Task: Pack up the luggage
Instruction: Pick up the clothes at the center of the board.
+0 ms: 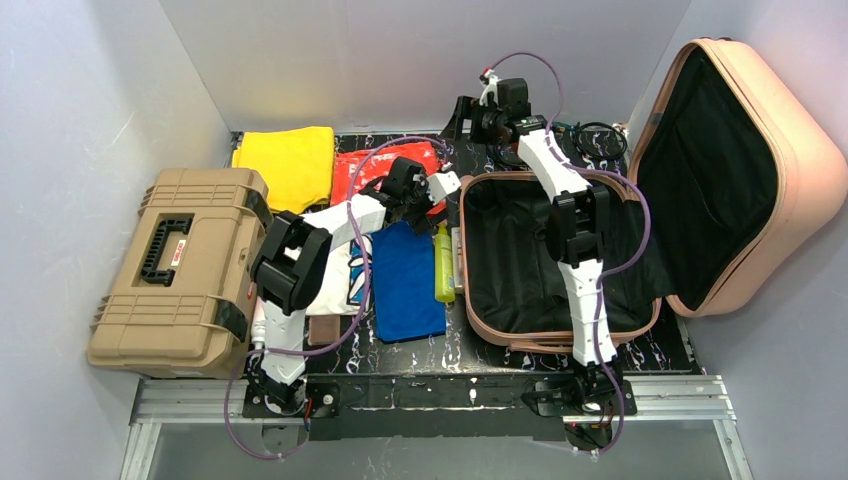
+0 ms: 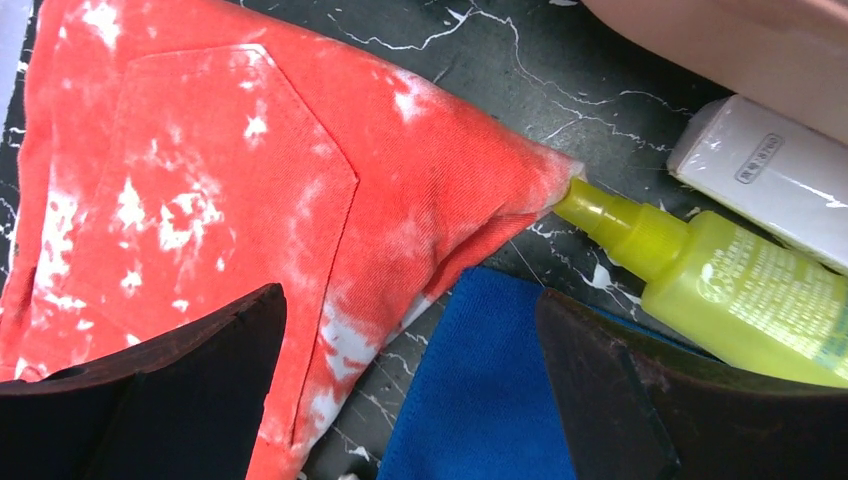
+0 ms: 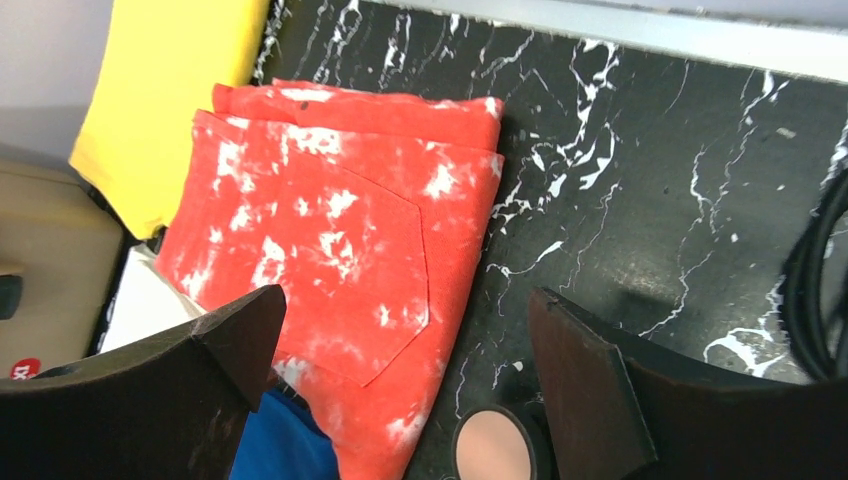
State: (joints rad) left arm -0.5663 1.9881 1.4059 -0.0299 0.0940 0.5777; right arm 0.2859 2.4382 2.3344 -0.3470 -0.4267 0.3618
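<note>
Left end effector (image 2: 408,305) hangs with its fingers spread wide and nothing between them. Directly below it is the pointed corner of the red-and-white mottled shorts (image 2: 200,200), and a blue cloth (image 2: 480,400) lies under its right finger. Just off to its right a yellow-green bottle (image 2: 740,300) has its nozzle touching the tip of the shorts, with a white box (image 2: 770,170) beside it.

Right end effector (image 3: 405,300) is also fully open and empty. It hovers over the black marbled desk (image 3: 650,150), with the same shorts under its left finger and a yellow cloth (image 3: 170,90) beyond them. A round peach compact (image 3: 490,450) sits just below the gap between its fingers, and a black cable (image 3: 815,290) runs along on its right.

The luggage (image 1: 805,160) lies open on the desk to the right of the left end effector. It is nearer the arm bases than the right end effector, its lid leaning out to the right and the black lining showing. A tan toolbox (image 1: 180,270) sits far out to the left of both.
</note>
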